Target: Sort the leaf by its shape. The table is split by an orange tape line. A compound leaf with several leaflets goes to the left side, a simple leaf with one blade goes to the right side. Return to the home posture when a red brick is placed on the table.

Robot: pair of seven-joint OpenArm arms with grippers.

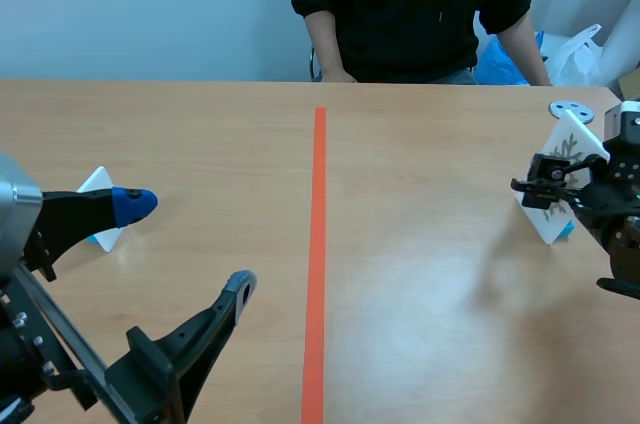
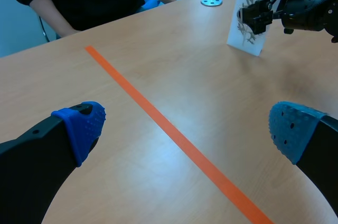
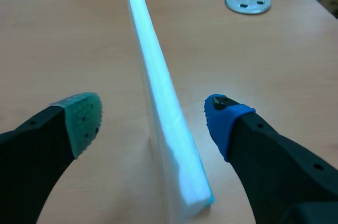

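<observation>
the card (image 1: pixel 582 139) stands on its lower edge at the right of the scene frame, on the right side of the tape line (image 1: pixel 318 244) and near the far right corner of the desk (image 1: pixel 420 324). it stands rather than lies flat. i take that to be so its thin top edge can be pinched from above and its printed face can be read. the right gripper (image 3: pixel 153 118) straddles it accordingly. its fingers (image 3: pixel 264 145) are apart, one on each side, and bare desk shows between each pad and the card, so nothing is clamped yet. the pose looks set for a pinch across the card's thickness.

the card is a thin white slab, pale blue along the edge seen from the right wrist, with a touch of blue at its foot. the left wrist view shows its face: a dark sprig with a central stem and several small leaflets branching off. i judge that to be a compound leaf, so it belongs across the tape, on the left half.

just beyond the card lies a round metal disc (image 1: pixel 570 109) with holes. at the lower left of the frame the left gripper (image 1: pixel 190 244) hangs low over the desk, its fingers wide apart and holding nothing, well apart from the card. behind its upper blue pad stands a second card (image 1: pixel 97 184), also white. a person (image 1: pixel 410 4) sits across the desk at top centre.
</observation>
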